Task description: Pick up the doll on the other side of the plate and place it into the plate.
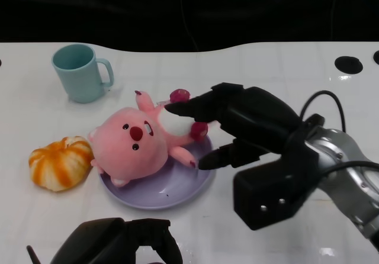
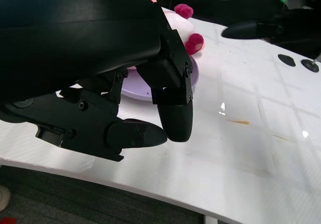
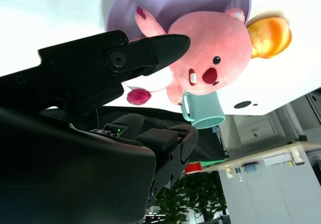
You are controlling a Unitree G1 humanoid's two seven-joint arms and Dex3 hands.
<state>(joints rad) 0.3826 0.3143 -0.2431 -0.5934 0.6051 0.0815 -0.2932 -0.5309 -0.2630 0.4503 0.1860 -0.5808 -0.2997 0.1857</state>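
1. A pink doll lies on its back across a lilac plate on the white table; its head hangs over the plate's left rim, and its body and magenta-tipped limbs lie over the dish.
2. The right hand reaches in from the right, its fingers spread to either side of the doll's white belly; an upper fingertip lies over the belly, a lower one sits beside an arm; whether either presses the toy cannot be told.
3. The left hand hovers low at the near edge of the table, well apart from the plate; its fingers curl inward around nothing.
4. An orange-and-cream bread bun sits just left of the doll's head; a teal mug stands behind, handle to the right.
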